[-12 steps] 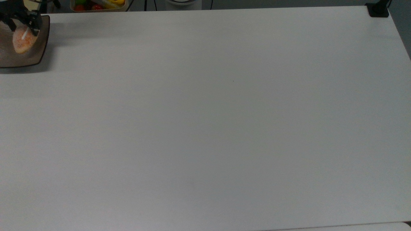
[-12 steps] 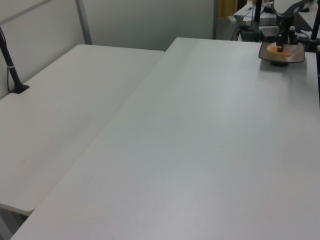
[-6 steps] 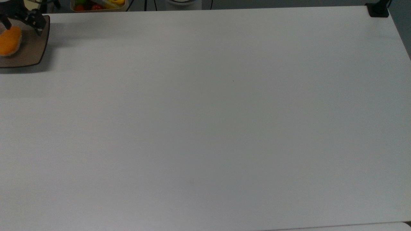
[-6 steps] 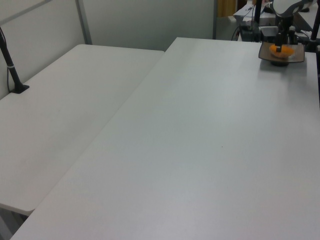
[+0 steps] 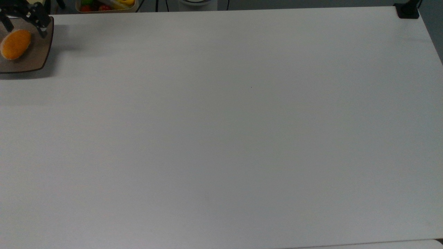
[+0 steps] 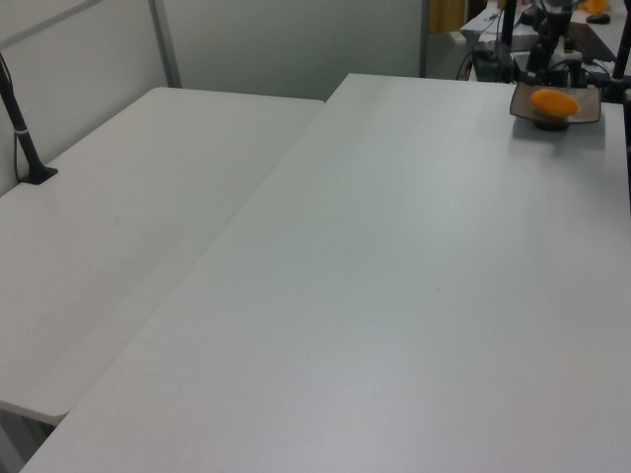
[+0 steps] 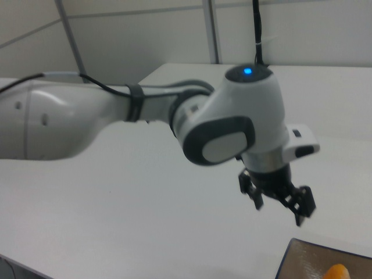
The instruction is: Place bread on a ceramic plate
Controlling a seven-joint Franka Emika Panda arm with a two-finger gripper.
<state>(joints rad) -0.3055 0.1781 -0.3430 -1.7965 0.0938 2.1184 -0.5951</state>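
In the top view, the orange bread (image 5: 15,44) was noted lying free on the brown ceramic plate (image 5: 36,58) at the white table's (image 5: 221,138) far left corner, with the gripper (image 5: 23,21) just beyond it, fingers spread and holding nothing.

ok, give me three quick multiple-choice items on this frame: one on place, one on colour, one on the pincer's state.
1. Where is the bread?
A. on the plate
B. on the bare table
C. in the pincer

2. What colour is the bread?
A. white
B. orange
C. green

3. How is the pincer?
A. shut on the bread
B. open, above the plate
C. flat on the table

Key: 1 A, the bread lies on the plate. 2 B, it looks orange. 3 B, the pincer hangs open, holding nothing.
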